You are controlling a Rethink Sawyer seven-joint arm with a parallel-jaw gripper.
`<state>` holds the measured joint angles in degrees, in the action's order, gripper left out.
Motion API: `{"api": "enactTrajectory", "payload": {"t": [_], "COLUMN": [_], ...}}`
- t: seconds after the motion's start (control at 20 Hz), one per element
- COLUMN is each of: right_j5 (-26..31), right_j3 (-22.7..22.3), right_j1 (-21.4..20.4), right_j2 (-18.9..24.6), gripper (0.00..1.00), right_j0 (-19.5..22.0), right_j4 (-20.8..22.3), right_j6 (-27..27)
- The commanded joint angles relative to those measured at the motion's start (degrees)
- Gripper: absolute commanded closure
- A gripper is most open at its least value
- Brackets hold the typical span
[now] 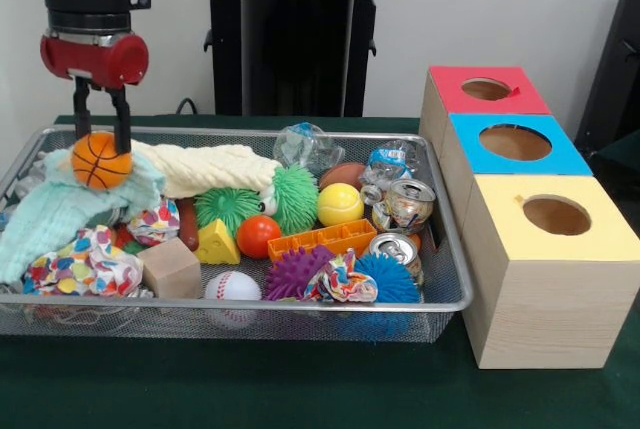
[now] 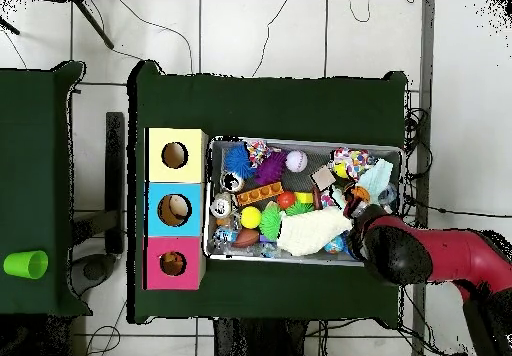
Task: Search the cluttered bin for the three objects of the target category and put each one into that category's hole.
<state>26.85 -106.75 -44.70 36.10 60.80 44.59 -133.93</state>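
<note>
The wire mesh bin (image 1: 452, 249) is full of mixed toys; it also shows in the overhead view (image 2: 300, 144). My gripper (image 1: 102, 144) hangs over the bin's left far corner, its fingers (image 1: 122, 124) closed on a small orange basketball (image 1: 100, 161) just above a mint cloth (image 1: 60, 209). In the overhead view the gripper (image 2: 357, 206) is at the bin's right end. No plush animal toy shows in the bin. The red-topped box's hole (image 1: 486, 89) is at the far right, but at the left in the overhead view (image 2: 173, 263).
A blue-topped box (image 1: 515, 142) and a yellow-topped box (image 1: 556, 215) stand beside the red one. The bin holds a white knit cloth (image 1: 215, 167), a green hairy ball (image 1: 227, 207), spiky balls (image 1: 296, 271), cans (image 1: 408, 201), a wooden cube (image 1: 170, 269) and a baseball (image 1: 232, 286).
</note>
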Motion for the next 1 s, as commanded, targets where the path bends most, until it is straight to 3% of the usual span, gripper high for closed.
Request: {"api": "enactTrajectory", "payload": {"t": [0.05, 0.25, 0.4, 1.0], "right_j5": [1.64, 0.88, 2.19, 5.09], "right_j3": [-6.01, -6.17, -6.26, -4.65], "right_j1": [-2.02, -3.31, -5.12, -4.61], "right_j2": [-1.06, -2.99, -3.4, -1.6], "gripper": [0.0, 0.0, 0.0, 0.0], "right_j0": [-6.86, -10.24, -11.57, -8.23], "right_j4": [2.86, 3.2, 1.16, -4.75], "right_j6": [4.96, 2.21, 2.25, 7.49]}}
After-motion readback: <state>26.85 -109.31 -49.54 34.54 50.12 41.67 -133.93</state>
